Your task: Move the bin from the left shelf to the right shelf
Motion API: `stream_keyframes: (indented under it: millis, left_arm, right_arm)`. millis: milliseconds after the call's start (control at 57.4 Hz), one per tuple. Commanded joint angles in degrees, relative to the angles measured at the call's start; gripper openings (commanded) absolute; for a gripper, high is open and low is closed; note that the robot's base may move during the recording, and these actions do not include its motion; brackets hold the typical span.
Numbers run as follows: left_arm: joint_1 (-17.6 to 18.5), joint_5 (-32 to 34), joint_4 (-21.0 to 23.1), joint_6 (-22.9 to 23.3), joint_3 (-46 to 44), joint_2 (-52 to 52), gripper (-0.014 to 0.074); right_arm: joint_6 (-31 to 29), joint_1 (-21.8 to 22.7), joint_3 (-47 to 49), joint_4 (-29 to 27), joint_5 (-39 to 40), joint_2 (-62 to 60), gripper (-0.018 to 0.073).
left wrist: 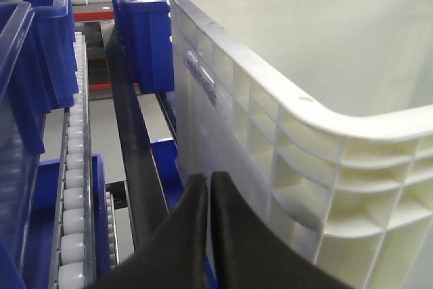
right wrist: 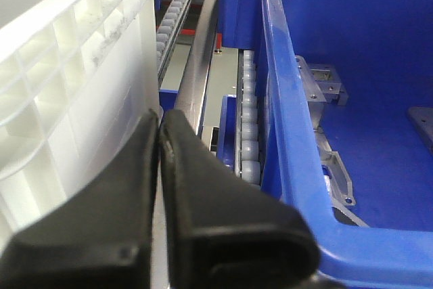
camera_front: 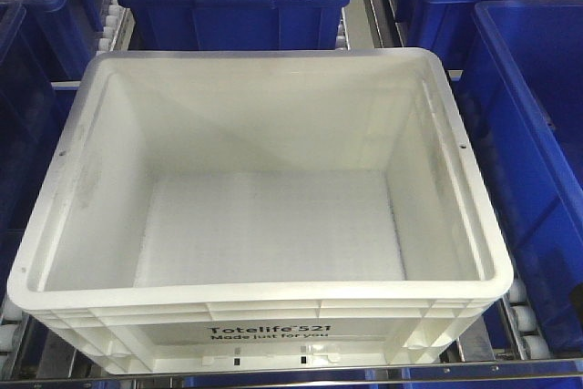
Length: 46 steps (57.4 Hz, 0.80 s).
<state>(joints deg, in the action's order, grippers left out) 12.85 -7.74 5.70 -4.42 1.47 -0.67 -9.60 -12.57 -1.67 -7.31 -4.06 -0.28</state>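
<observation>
The bin (camera_front: 264, 291), a big white empty tote with "Totelife 521" printed on its front wall, sits in the middle of the front view on a roller lane. Neither gripper shows in that view. In the left wrist view my left gripper (left wrist: 208, 178) is shut on nothing, its black fingers low beside the bin's ribbed left wall (left wrist: 304, 140). In the right wrist view my right gripper (right wrist: 160, 117) is also shut and empty. It sits in the narrow gap between the bin's right wall (right wrist: 61, 79) and a dark blue bin (right wrist: 284, 113).
Dark blue bins surround the white one: behind (camera_front: 232, 6), right (camera_front: 537, 161) and left (camera_front: 23, 116). Roller tracks (left wrist: 74, 194) and a dark rail (left wrist: 135, 160) run along the left side. More rollers (right wrist: 249, 126) lie on the right. The right blue bin holds metal parts (right wrist: 325, 82).
</observation>
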Motion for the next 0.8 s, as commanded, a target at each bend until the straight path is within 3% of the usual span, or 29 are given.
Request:
stream_keyframes:
  millis: [0,784]
  left_arm:
    - [0.3,4.4,0.2,0.0,1.0,-0.9,-0.0006]
    - [0.3,4.4,0.2,0.0,1.0,-0.9,-0.0006]
  right_arm:
    - [0.1,0.0,-1.1,0.3,4.7,0.6,-0.0008]
    - [0.1,0.0,-1.1,0.3,4.4,-0.9,-0.0008]
